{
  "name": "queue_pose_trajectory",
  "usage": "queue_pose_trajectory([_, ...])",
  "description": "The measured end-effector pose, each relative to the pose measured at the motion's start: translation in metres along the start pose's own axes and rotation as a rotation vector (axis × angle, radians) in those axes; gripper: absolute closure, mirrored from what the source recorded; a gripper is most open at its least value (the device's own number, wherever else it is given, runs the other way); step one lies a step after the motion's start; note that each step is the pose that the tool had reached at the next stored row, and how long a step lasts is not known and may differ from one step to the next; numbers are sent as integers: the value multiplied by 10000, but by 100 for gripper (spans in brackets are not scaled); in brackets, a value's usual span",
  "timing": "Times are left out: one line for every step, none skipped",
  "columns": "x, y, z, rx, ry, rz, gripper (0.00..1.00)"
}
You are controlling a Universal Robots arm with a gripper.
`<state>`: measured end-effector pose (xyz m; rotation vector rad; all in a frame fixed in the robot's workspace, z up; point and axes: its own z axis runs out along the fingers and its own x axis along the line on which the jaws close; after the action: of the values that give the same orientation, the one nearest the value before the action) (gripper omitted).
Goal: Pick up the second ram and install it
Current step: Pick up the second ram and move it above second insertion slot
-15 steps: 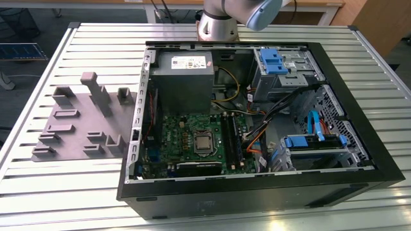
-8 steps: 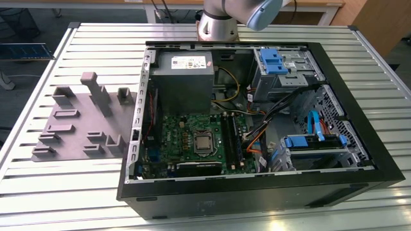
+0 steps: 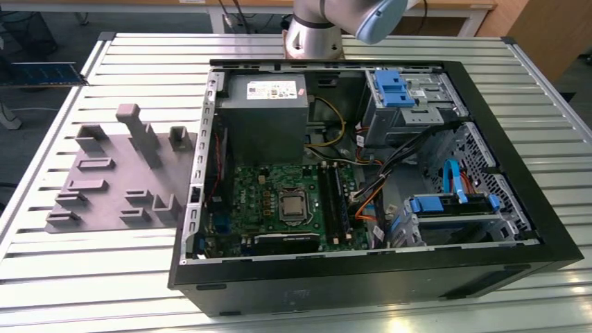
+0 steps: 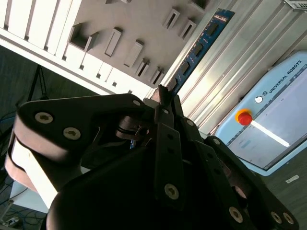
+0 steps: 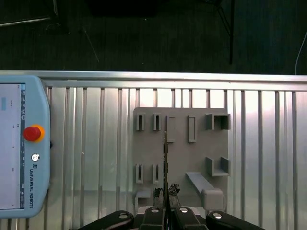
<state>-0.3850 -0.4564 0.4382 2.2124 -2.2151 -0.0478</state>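
My gripper [image 5: 166, 214] is shut on the second ram [image 5: 165, 158], which I see edge-on as a thin dark strip hanging over the grey tray [image 5: 180, 158]. In the second wrist view the ram [image 4: 201, 43] is a long blue stick with black chips, reaching out from the closed fingertips [image 4: 160, 96] over the tray [image 4: 144, 19]. In the exterior view a blue board strip [image 3: 41, 73], apparently the same ram, floats at the far left edge, above and beyond the tray [image 3: 102, 187]. The green motherboard [image 3: 277, 201] lies in the open computer case, with dark memory slots [image 3: 331, 201] beside the processor.
The open black computer case [image 3: 518, 208] takes up the exterior view's right, with a power supply [image 3: 263, 104], cables and blue drive brackets [image 3: 393, 83]. A teach pendant with a red stop button [image 5: 32, 133] lies on the ribbed metal table [image 5: 268, 158] beside the tray. The arm's base [image 3: 312, 35] stands behind the case.
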Motion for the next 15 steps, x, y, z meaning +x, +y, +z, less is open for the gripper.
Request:
queue_pose_trajectory([0,-10,0,0,0,0,86])
queue_pose_trajectory([0,-21,0,0,0,0,86])
queue_pose_trajectory([0,-31,-1,0,-1,0,86])
queue_pose_trajectory([0,-41,-1,0,0,0,86])
queue_pose_trajectory([0,-51,-2,0,0,0,86])
queue_pose_trajectory([0,-62,-2,0,0,0,86])
queue_pose_trajectory([0,-72,-2,-1,0,0,86])
queue_pose_trajectory([0,-81,-2,0,0,0,86])
queue_pose_trajectory([0,-90,-2,0,0,1,86])
queue_pose_trajectory([0,-98,-3,-1,0,0,86])
queue_pose_trajectory([0,-106,-3,0,1,0,86])
queue_pose_trajectory([0,-115,-3,0,0,0,86])
queue_pose_trajectory([0,-123,-3,0,0,0,86])
queue_pose_trajectory([0,-132,-4,0,1,0,86])
queue_pose_trajectory([0,-140,-4,-1,0,0,86])
